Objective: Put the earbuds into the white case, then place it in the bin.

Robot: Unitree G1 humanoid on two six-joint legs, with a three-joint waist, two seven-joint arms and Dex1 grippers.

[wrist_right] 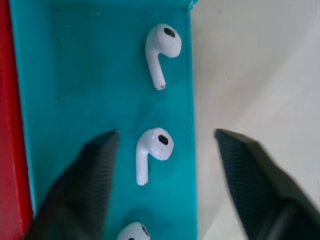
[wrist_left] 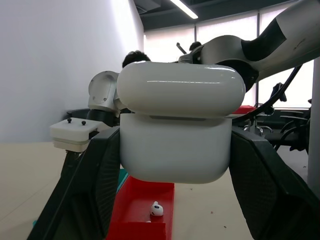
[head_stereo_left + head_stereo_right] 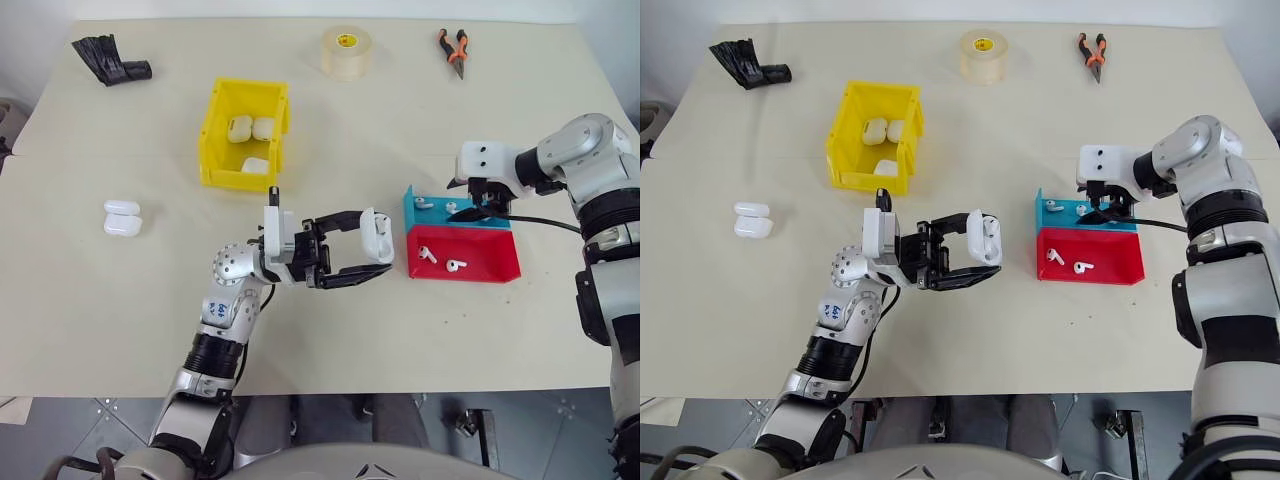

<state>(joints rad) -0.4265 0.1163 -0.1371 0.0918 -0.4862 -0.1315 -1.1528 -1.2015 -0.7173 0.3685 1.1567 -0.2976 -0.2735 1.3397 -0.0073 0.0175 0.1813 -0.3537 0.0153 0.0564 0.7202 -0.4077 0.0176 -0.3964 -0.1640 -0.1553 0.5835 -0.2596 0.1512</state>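
Left wrist view: the white case [image 2: 177, 135] sits clamped between the two black fingers [image 2: 92, 175] of the left pincer, its lid swung wide open.
White case, from the head: held by the left pincer [image 3: 372, 254] above the desk [image 3: 120, 320], just left of the red tray [image 3: 480, 255], not touching it.
Left pincer: closed tight on the white case, pointing toward the trays.
Earbuds: two lie in the red tray [image 3: 427, 254] [image 3: 456, 265]; the right wrist view shows two whole ones on the blue tray's floor [image 1: 161, 52] [image 1: 152, 150] and the top of a third at the picture's edge.
Right pincer [image 1: 165, 165]: about half open and holding nothing, pointing down into the blue tray [image 3: 425, 212]; one earbud lies between its fingers, one finger [image 1: 75, 190] over the tray floor, the other beyond the tray wall.
Trays: blue and red touch along one side, the blue one farther from the robot.
Bin [image 3: 218, 135]: yellow, open-topped, well apart from the trays on the robot's left, with three white cases inside.
Spare case [image 3: 122, 218]: one near the desk's left edge.
Far edge of desk: a black bundle [image 3: 108, 58], a roll of tape [image 3: 346, 50] and orange-handled pliers [image 3: 453, 48].
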